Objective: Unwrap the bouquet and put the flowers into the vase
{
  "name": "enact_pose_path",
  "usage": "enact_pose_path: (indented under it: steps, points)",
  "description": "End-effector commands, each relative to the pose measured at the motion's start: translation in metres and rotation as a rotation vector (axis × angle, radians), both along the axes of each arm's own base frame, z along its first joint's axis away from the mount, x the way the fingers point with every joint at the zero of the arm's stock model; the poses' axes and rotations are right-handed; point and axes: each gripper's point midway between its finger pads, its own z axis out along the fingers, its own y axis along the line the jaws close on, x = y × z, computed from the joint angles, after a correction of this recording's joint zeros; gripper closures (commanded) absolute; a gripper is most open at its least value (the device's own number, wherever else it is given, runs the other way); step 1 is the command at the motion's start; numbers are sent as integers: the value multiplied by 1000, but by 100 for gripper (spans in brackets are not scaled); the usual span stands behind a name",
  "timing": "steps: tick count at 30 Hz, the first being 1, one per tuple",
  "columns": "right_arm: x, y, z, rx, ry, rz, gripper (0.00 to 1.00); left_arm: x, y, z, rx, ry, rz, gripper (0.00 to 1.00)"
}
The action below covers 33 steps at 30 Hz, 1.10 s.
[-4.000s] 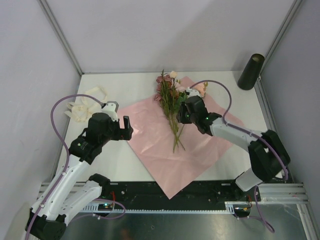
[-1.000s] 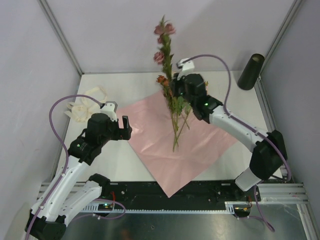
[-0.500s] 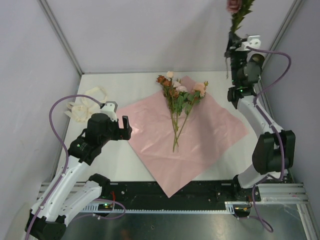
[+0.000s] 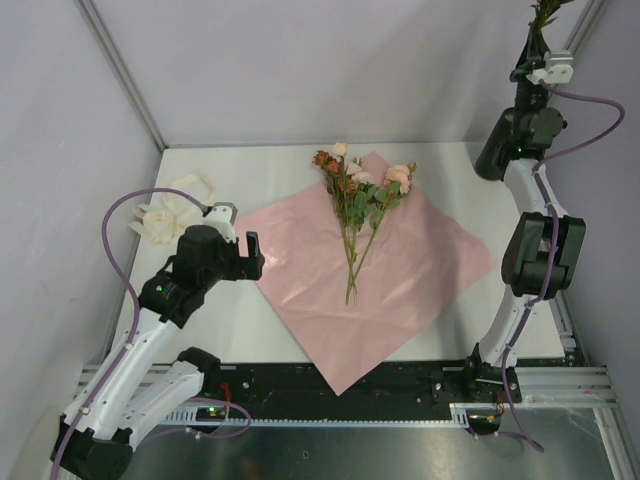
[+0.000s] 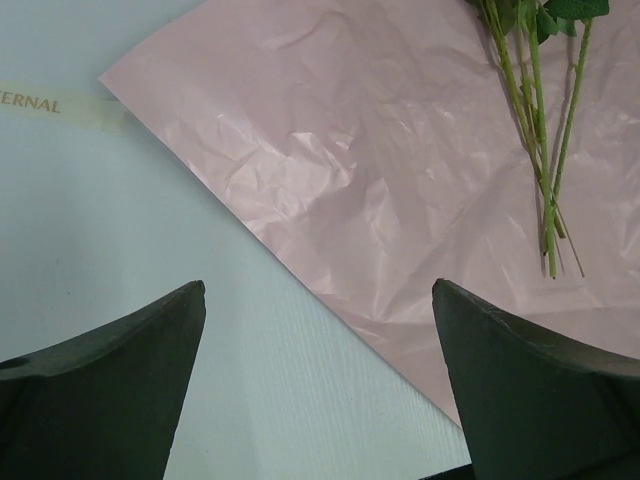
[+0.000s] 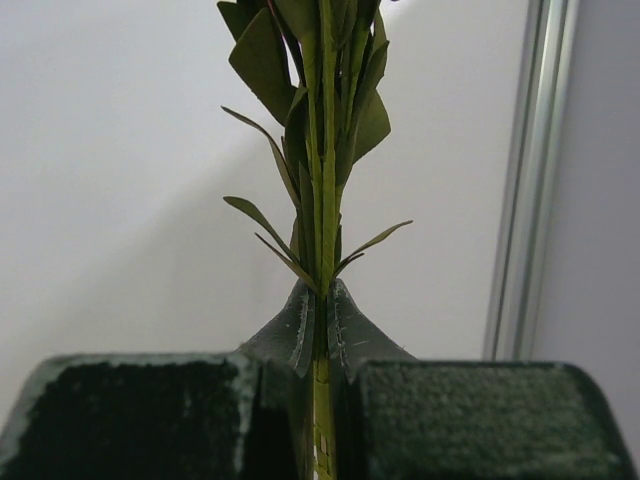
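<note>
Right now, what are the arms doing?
Right gripper shut on a leafy stem, held high. Left gripper open, empty. Other flowers on pink paper.

A crinkled pale pink paper sheet (image 4: 400, 280) lies spread on the white table (image 4: 250, 170); green-stemmed pink, peach and rust flowers (image 4: 352, 205) lie on it; the right gripper (image 4: 530, 50), raised at the far right corner, pinches a leafy green stem (image 4: 543, 12); the matte black cylindrical vase (image 4: 488, 160) stands partly behind that arm.
</note>
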Motion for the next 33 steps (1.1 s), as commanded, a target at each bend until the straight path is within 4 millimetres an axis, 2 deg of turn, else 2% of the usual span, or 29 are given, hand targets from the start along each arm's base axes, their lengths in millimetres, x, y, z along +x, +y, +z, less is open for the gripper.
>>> enact_pose_path:
  steps: [1, 8, 16, 26, 30, 33]
  points:
    - [-4, -10, 31, -65, -127, -29, 100, 3, 4, 3, 26, -23, 3, 0]
    - [36, -24, 13, -63, -102, -4, 100, 2, 5, 7, 24, -39, 2, 0]
    - [75, -40, -33, -44, -32, 6, 100, 5, 13, 9, 49, -56, 41, 0]
    - [84, -63, -83, 54, 46, -58, 100, 5, 13, 11, 51, -61, 36, 0]
    - [82, -74, -95, 123, 91, -94, 89, 5, 15, 14, 50, -71, 42, 0]
    - [77, -81, -108, 212, 155, -112, 70, 4, 15, 18, 45, -85, 44, 0]
